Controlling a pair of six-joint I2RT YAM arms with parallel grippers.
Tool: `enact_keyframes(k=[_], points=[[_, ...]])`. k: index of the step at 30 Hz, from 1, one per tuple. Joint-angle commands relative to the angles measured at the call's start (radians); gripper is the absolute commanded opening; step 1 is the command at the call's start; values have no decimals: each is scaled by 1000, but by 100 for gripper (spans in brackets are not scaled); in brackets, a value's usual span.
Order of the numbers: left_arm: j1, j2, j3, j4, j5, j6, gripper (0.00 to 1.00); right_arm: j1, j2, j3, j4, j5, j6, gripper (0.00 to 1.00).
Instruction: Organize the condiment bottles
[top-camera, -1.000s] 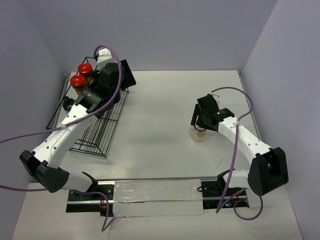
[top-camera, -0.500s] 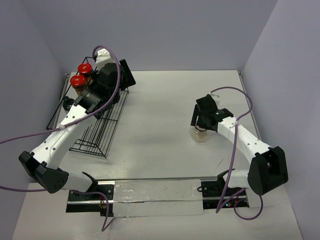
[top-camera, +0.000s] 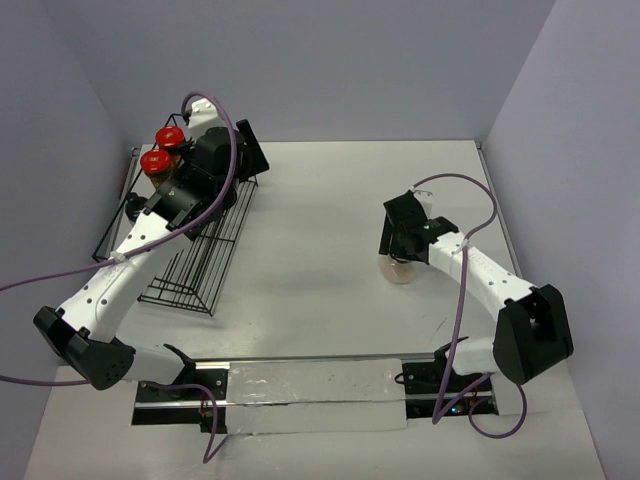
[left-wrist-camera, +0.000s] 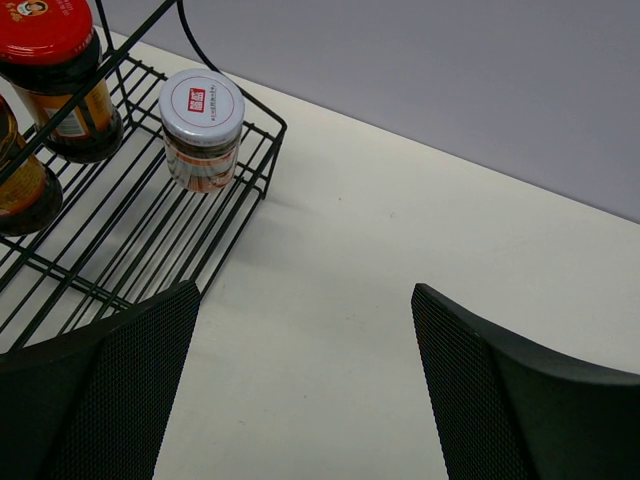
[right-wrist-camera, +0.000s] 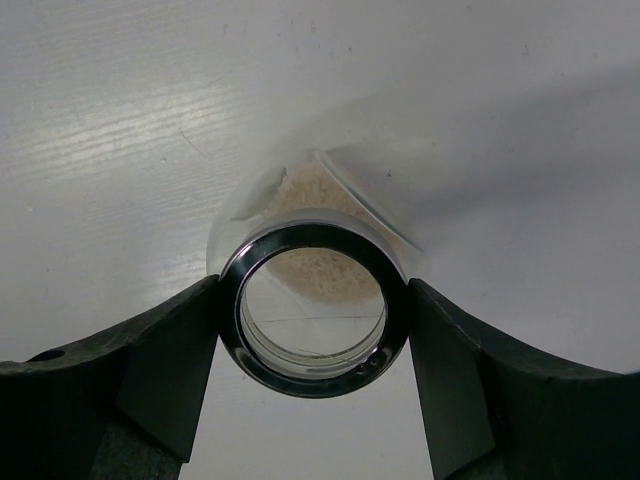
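My right gripper is shut on the chromed rim of the wide clear jar with beige filling; both fingers touch it. In the top view this jar stands on the table under the gripper. My left gripper is open and empty above bare table, next to the black wire rack. On the rack stand a silver-lidded jar and two red-lidded dark jars. The red lids show in the top view. A dark-topped thing at the rack's left may be the black-capped jar.
The tiered wire rack slopes along the table's left side, by the left wall. A metal rail runs along the near edge between the arm bases. Purple cables trail from both arms.
My left gripper has hardly moved. My right gripper has stayed in place at the clear jar, still around it.
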Motion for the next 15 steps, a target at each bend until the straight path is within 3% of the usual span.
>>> enact_keyframes(k=[1,8,15], points=[[-9,-14,17,-9,-41,-4,95,81,-35,107,-48,55,2,38],[3,29,57,-113,-87,-15,96,315,41,307,-28,59,24,35],[216,-31,2,-150,94,-11,95,392,299,523,9,16,-8,37]])
